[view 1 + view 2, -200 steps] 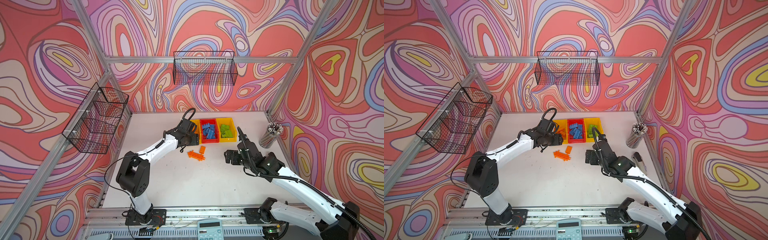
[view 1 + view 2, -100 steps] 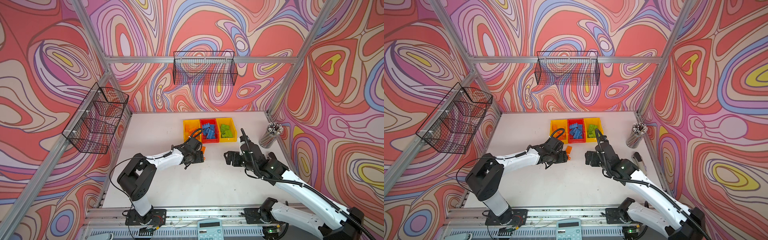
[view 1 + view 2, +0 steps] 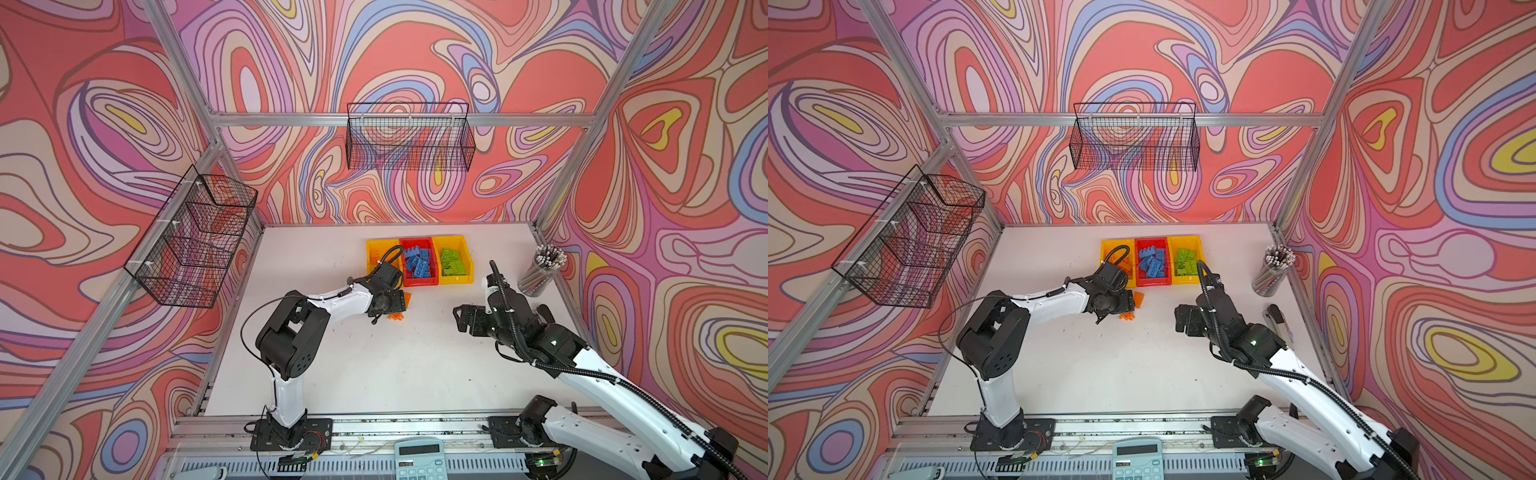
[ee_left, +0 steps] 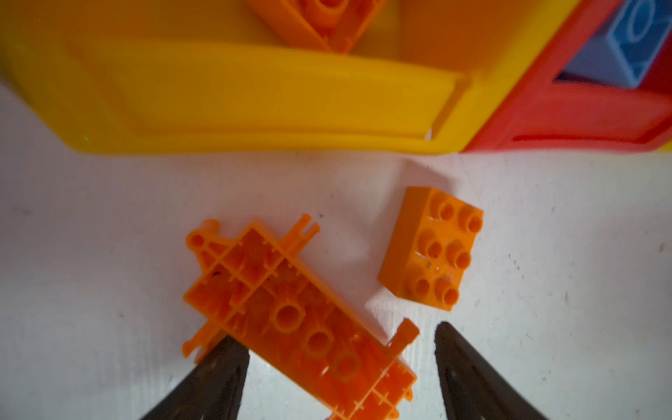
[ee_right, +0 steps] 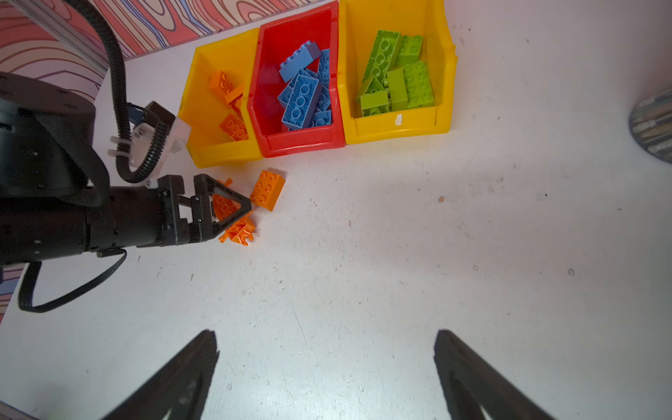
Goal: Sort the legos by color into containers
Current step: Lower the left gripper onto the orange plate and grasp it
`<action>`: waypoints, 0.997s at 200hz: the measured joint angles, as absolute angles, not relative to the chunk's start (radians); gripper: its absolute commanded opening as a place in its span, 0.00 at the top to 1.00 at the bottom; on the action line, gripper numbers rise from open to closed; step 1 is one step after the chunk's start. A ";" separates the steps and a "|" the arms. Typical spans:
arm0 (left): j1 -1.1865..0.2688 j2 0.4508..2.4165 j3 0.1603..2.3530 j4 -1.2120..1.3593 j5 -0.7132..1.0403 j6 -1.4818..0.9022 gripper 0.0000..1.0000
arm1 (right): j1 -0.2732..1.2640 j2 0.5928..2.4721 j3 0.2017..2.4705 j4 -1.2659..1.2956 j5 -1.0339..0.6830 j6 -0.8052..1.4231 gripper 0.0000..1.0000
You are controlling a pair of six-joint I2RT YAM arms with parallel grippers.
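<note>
While the right tool (image 5: 327, 338) is hanging over bare desk (image 5: 363, 272) with its jaws spread wide and gripping nothing, well apart from the red container (image 5: 302, 143) and off toward its front right, the left tool (image 4: 338, 342) is hovering low, just off that container's front left corner. Its jaws are standing released, and the long jagged orange assembly (image 4: 291, 309) is lying hollow side up on the desk, slanting across the gap between them. One finger (image 4: 218, 367) is meeting the assembly's edge while the opposite one is sitting clear of it, so nothing is being clenched. A single orange brick (image 4: 434, 249) is resting studs up beside the assembly, apart from it and a little nearer the red container.

The red container is sitting in the middle of a row of three and is holding blue bricks (image 5: 302, 94). Pressed against its left side, a yellow container (image 5: 218, 152) is holding a few orange bricks (image 5: 232, 125); pressed against its right side, a second yellow container (image 5: 396, 127) is holding the lime green bricks (image 5: 400, 80). Farther right of the red container, a clear cup of pencils (image 3: 540, 270) is standing upright near the desk's edge in both top views, and a black wire basket (image 3: 409, 137) is hanging on the wall behind the red container.
</note>
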State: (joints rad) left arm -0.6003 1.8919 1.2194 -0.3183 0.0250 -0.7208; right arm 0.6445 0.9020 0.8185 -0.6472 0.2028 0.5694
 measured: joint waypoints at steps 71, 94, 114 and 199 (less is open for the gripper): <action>-0.532 1.937 1.341 -0.438 -0.011 -0.593 0.21 | 0.645 0.951 0.818 -0.642 0.207 0.569 0.02; -0.535 1.939 1.354 -0.467 -0.023 -0.564 0.23 | 0.645 0.971 0.818 -0.634 0.206 0.569 0.02; -0.536 1.939 1.353 -0.491 -0.030 -0.548 0.24 | 0.645 0.983 0.818 -0.626 0.205 0.569 0.02; -0.536 1.966 1.313 -0.501 -0.044 -0.522 0.39 | 0.645 0.982 0.813 -0.614 0.205 0.567 0.02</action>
State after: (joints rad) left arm -0.5358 1.9663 1.3128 -0.5014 -0.0441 -0.5217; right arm 0.6449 0.9817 0.8135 -0.6136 0.2054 0.5671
